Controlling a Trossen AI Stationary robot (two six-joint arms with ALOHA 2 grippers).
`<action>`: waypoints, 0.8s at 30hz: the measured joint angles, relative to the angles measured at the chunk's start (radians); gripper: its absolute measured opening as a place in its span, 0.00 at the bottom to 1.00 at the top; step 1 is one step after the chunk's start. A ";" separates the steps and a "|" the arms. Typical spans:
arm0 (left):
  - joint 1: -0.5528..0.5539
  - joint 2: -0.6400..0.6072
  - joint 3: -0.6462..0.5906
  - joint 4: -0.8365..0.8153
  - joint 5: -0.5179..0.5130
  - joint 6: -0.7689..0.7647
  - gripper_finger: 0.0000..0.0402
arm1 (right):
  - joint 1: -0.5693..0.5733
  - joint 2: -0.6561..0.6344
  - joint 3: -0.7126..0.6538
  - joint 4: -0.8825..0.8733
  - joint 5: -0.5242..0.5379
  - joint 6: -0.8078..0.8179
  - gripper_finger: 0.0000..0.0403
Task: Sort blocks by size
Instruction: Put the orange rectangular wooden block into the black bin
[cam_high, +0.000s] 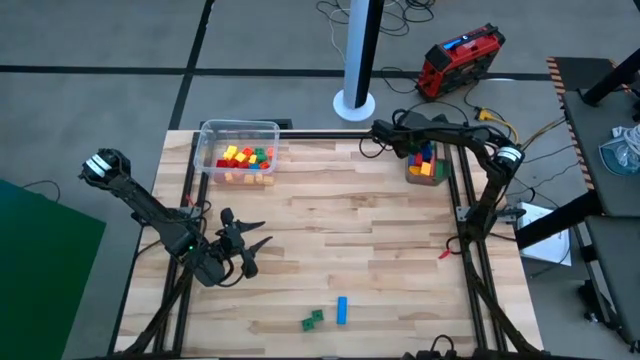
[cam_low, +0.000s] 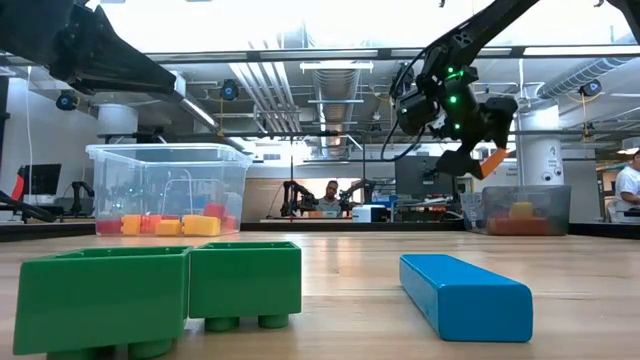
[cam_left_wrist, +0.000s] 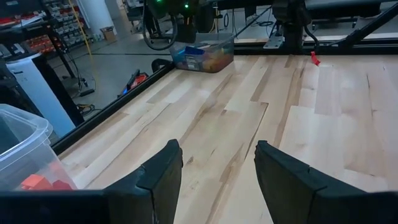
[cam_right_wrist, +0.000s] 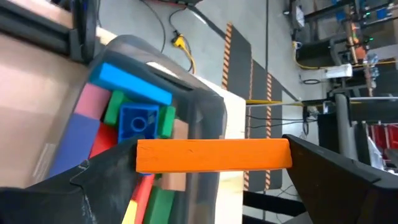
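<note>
Orange bar going into the long-block bin

I'm gripping the bar (cam_right_wrist: 213, 155) crosswise in my right pincer (cam_right_wrist: 211, 163), the bin (cam_right_wrist: 205, 134) directly below; left pincer (cam_left_wrist: 217, 171) is idling open.

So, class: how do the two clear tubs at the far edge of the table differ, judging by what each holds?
The left tub holds small red, yellow and orange cubes; the right tub holds longer bars, with blue on top. The right gripper, holding an orange bar, hovers above the right tub; nothing hovers over the left tub. Both are clear plastic.
</note>
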 joint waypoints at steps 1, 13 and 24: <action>0.000 0.000 0.000 0.000 0.000 0.000 0.44 | 0.000 0.001 0.000 0.000 -0.007 -0.001 0.91; 0.000 0.000 0.000 0.000 0.000 0.005 0.44 | -0.002 0.002 -0.001 0.020 -0.135 -0.082 0.91; 0.000 0.000 0.000 -0.001 0.000 0.004 0.44 | -0.006 0.004 -0.001 0.045 -0.002 -0.057 0.91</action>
